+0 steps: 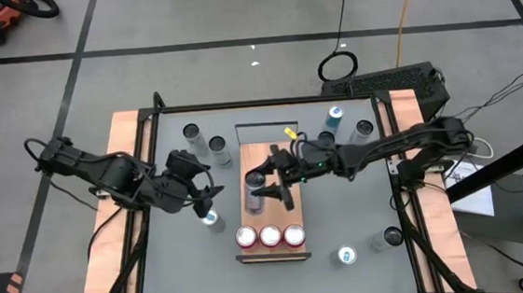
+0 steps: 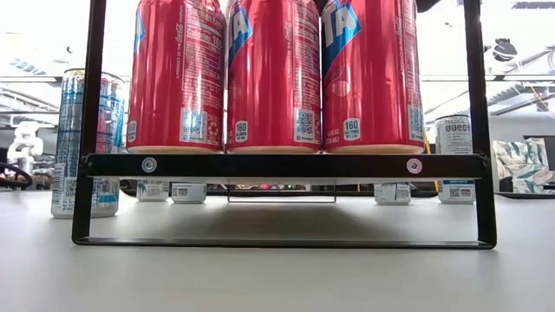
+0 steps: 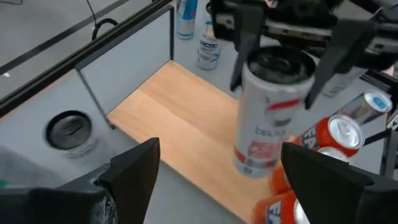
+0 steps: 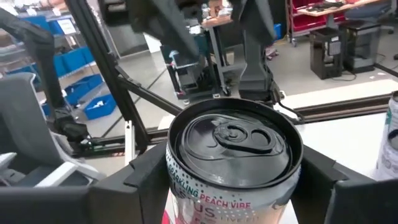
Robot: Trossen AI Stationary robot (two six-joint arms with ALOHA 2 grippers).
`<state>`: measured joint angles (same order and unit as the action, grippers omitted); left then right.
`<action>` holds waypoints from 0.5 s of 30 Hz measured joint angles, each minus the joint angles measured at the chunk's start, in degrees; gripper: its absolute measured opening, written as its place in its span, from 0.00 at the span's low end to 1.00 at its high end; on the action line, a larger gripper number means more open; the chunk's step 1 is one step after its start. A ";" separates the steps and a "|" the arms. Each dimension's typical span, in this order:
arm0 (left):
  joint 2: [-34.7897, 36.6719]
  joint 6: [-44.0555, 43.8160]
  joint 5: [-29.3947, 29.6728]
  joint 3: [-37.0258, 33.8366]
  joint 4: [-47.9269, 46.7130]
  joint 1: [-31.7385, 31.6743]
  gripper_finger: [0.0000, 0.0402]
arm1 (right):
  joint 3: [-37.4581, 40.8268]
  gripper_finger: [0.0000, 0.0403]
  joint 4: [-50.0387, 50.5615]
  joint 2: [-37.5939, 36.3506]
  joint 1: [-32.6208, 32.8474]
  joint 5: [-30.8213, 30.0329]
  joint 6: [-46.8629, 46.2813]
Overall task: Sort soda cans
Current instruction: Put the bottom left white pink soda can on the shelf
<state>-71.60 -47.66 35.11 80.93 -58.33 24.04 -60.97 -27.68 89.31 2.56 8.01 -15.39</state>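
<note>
Right gripper [image 1: 267,193] clamped on silver-grey cylindrical metal can with dark top [image 3: 271,112], held upright between its fingers over the wooden tray [image 3: 180,112]. Thin wall, smooth, likely dents and slips: grip mid-body. Left gripper [image 1: 202,200] gaping, empty, beside it.

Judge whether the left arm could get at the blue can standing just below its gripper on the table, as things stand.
Probably yes. The left gripper is open and empty, right beside that blue can, with nothing between them; the right gripper is busy holding a silver can over the wooden tray.
</note>
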 joint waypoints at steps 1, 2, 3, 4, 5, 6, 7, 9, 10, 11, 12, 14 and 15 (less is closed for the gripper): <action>0.44 -0.03 0.22 0.00 -1.13 0.00 0.83 | -0.02 0.57 -0.82 0.96 0.22 -0.62 -0.06; 0.76 -0.09 0.72 0.00 -2.18 0.01 0.83 | -0.01 0.57 -1.59 1.73 0.37 -1.02 0.03; 1.01 -0.11 1.22 0.00 -3.23 0.01 0.83 | -0.02 0.57 -1.91 2.46 0.64 -1.94 0.22; 1.22 -0.47 1.88 0.00 -4.39 0.00 0.83 | -0.02 0.57 -1.92 3.04 0.81 -2.30 0.89; 1.49 -1.25 2.66 0.00 -5.51 -0.01 0.83 | -0.01 0.57 -1.57 3.48 1.01 -2.39 1.72; 1.86 -2.06 3.41 0.00 -6.79 -0.01 0.83 | 0.00 0.57 -1.45 4.01 1.19 -2.42 2.76; 2.24 -3.00 4.34 0.00 -8.17 -0.01 0.83 | -0.02 0.57 -1.54 4.39 1.31 -2.43 3.78; 2.57 -4.32 5.86 0.00 -9.97 -0.01 0.83 | -0.02 0.57 -1.60 5.02 1.61 -3.10 5.42; 2.55 -4.57 6.45 0.00 -10.77 -0.01 0.83 | -0.02 0.57 -1.79 5.36 1.71 -4.13 5.58; 2.43 -4.61 6.98 0.00 -11.33 -0.01 0.83 | -0.02 0.57 -1.88 5.69 1.91 -5.40 5.63; 2.37 -4.57 7.28 -0.02 -11.56 -0.01 0.83 | -0.02 0.57 -1.88 6.12 2.05 -6.40 5.82; 2.45 -4.57 7.94 -0.06 -11.49 -0.01 0.83 | -0.02 0.57 -1.82 6.79 2.28 -7.47 6.57; 2.51 -4.57 8.07 -0.28 -11.16 -0.07 0.83 | -0.02 0.57 -1.79 7.15 2.50 -8.33 6.85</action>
<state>-69.09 -52.23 43.17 80.64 -69.48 23.97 -60.99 -29.47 96.46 5.06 -0.32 -8.53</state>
